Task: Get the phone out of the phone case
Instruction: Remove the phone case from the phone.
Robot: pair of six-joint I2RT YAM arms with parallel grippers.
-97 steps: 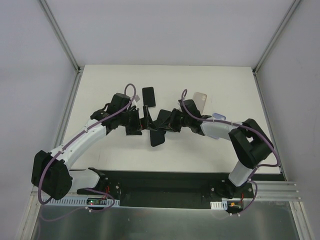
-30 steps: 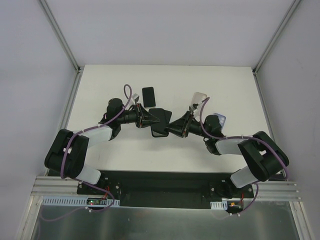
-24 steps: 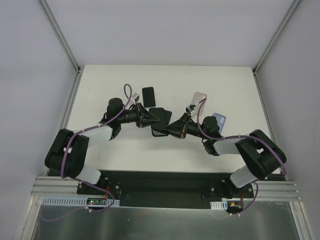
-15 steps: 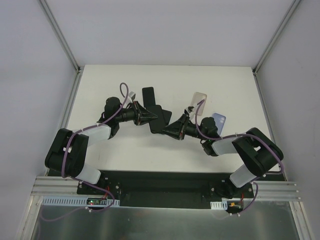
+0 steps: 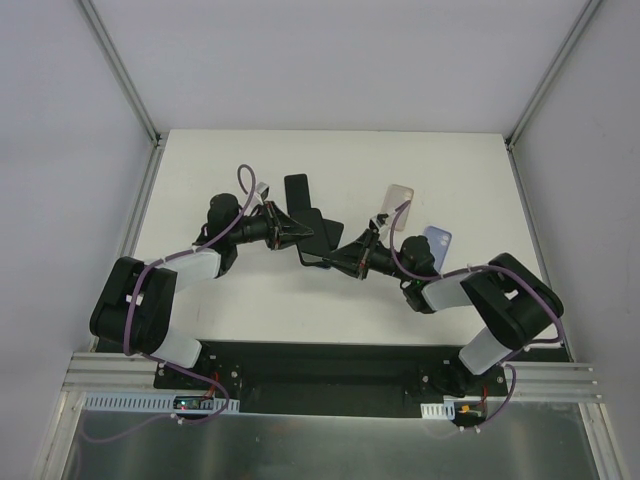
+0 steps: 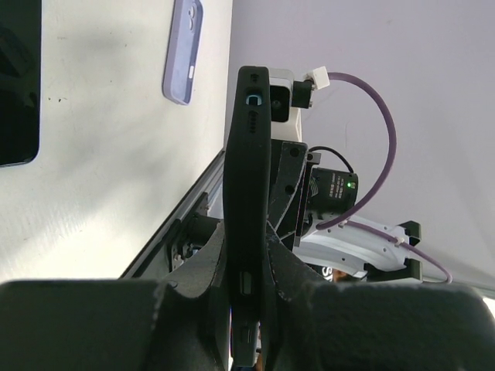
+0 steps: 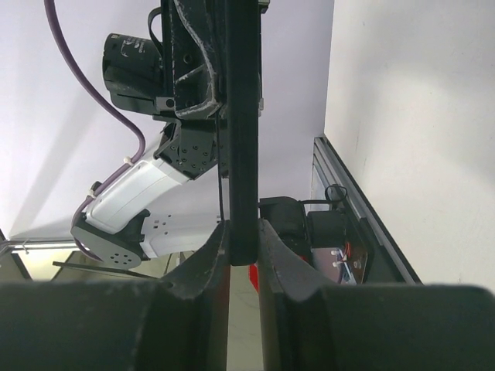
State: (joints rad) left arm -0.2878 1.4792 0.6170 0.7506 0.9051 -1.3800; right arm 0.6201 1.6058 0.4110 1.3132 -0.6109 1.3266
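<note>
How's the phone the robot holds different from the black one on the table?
The held phone is pinched between the left end effector and right end effector; the table phone has nothing touching it. The held phone looks lifted and tilted; the table phone lies flat. Both are black.

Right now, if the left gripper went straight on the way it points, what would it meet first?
Beyond the cased phone in its fingers, the right gripper holding the far end; depth is unclear.
</note>
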